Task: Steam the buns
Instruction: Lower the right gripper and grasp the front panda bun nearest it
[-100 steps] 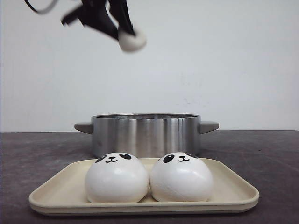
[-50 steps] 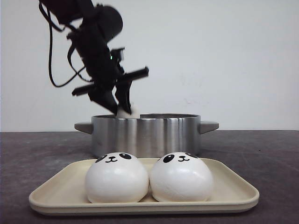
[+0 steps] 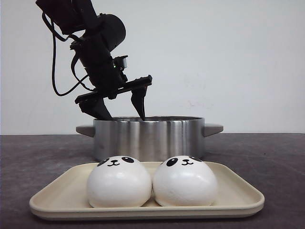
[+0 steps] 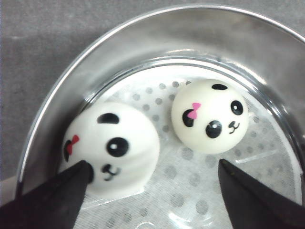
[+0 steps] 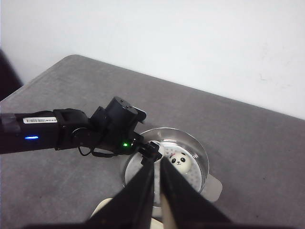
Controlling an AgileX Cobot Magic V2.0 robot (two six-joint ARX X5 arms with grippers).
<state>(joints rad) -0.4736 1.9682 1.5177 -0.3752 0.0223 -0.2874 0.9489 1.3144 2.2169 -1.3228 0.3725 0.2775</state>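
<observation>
Left arm: reaching down from upper left in front view, wrist canted, left tool [image 3: 120,106] over left part of pot [image 3: 148,137] rim. Fingers spread wide, nothing between them; fingertips [image 3: 141,109] at rim level. In left wrist view, two dark fingertips [image 4: 71,183] flanking pot interior, one overlapping nearer bun.

Right arm: raised high above desk, looking down on pot and left arm. Right tool [image 5: 157,188] with fingers nearly together, narrow slit between, nothing gripped.

Buns in pot: two, on perforated steamer plate [image 4: 190,191]. First bun [image 4: 112,148] against pot wall, dome up, face tilted toward camera, red bow at one ear. Second bun [image 4: 210,116] apart from first, nearer plate middle, dome up, face and pink bow toward camera. No long axis; both round.

Buns on tray: two more on cream tray [image 3: 57,198] in front of pot, touching side by side. Left one [image 3: 119,181] and right one [image 3: 185,181] flat side down, faces tilted up and toward front camera.

Surface: dark grey matte desk [image 3: 267,157]. Pot of polished steel with grey handles at both sides. Plain white wall [image 3: 228,62] behind.
</observation>
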